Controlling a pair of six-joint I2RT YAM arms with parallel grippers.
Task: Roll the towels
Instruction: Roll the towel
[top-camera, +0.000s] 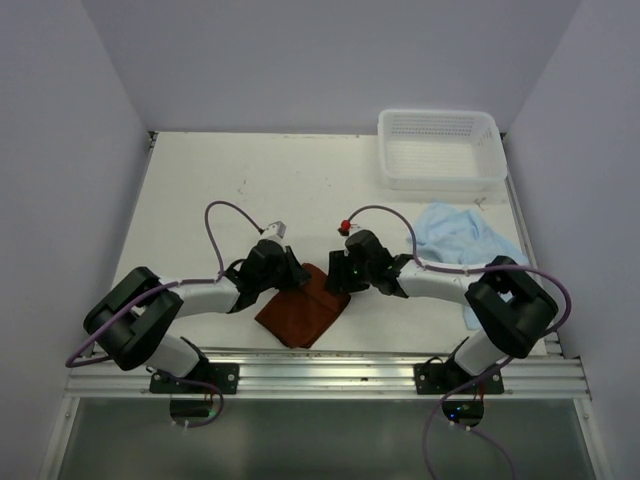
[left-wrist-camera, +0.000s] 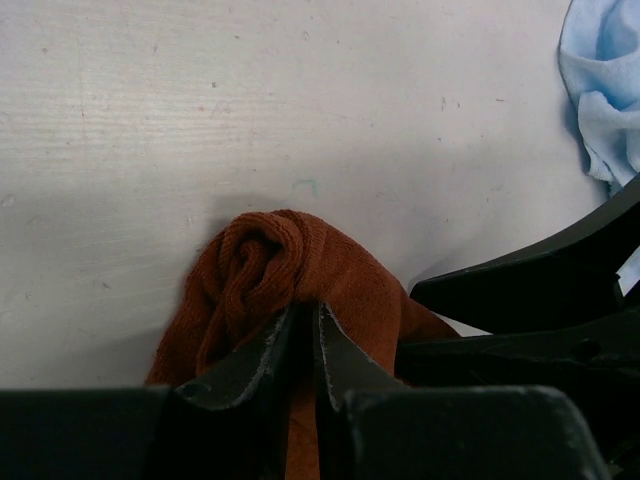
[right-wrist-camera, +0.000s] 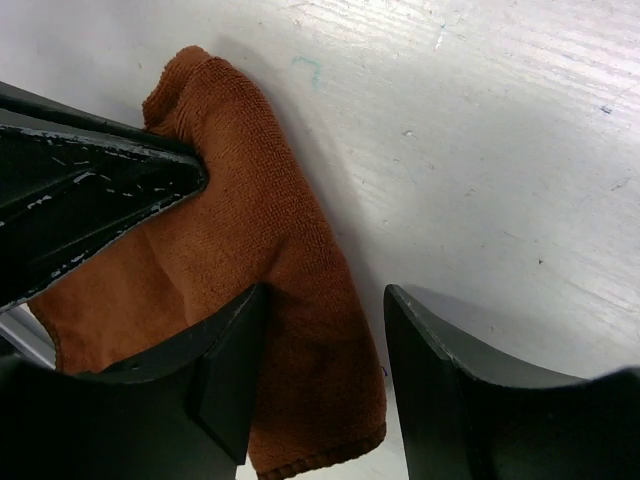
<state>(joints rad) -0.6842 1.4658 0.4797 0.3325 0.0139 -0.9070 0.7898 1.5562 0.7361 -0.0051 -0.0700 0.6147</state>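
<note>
The rust brown-red towel (top-camera: 300, 310) lies on the table between the two arms, its far edge curled into a roll (left-wrist-camera: 290, 245). My left gripper (top-camera: 298, 276) is shut on that rolled edge, a fold of cloth pinched between its nearly closed jaws (left-wrist-camera: 308, 312). My right gripper (top-camera: 340, 274) stands open over the other end of the roll (right-wrist-camera: 250, 200); its fingers straddle the cloth (right-wrist-camera: 325, 292) without pinching it. The light blue towel (top-camera: 455, 235) lies crumpled to the right, untouched, and its edge shows in the left wrist view (left-wrist-camera: 605, 90).
A white mesh basket (top-camera: 440, 118) stands at the table's back right corner, just beyond the blue towel. White walls close in the table (top-camera: 220, 190) on three sides. The left gripper's finger (right-wrist-camera: 100, 190) sits close beside the right gripper.
</note>
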